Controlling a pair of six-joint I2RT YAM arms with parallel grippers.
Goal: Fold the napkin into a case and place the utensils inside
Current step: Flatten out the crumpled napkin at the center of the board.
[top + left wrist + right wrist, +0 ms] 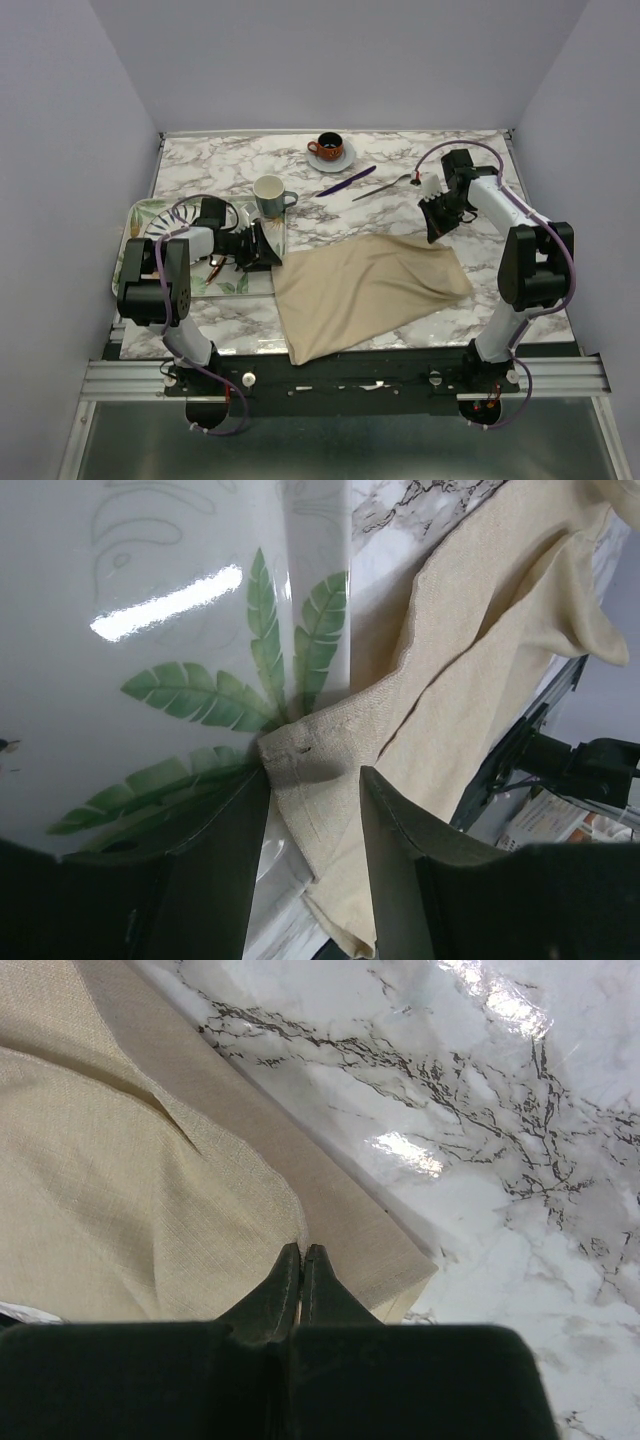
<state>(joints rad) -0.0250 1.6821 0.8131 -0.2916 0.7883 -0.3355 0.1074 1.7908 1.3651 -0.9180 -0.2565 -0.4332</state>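
Observation:
The beige napkin (pixel 370 290) lies wide and doubled over on the marble table; no narrow case shows in any view. My left gripper (pixel 268 247) is open, its jaws astride the napkin's left corner (pixel 300 752), which rests on the tray's edge. My right gripper (pixel 434 232) is shut on the upper layer's edge at the napkin's far right corner (pixel 303 1248). The lower layer (pixel 350 1220) lies flat beneath. The purple knife (pixel 346 181) and silver fork (pixel 385 187) lie side by side on the table behind the napkin, untouched.
A leaf-printed tray (pixel 150 215) sits at the left under my left arm, with a copper-coloured knife (pixel 215 267) on it. A grey-green mug (pixel 270 195) stands by the tray's far corner. A dark cup on a saucer (pixel 330 150) is at the back.

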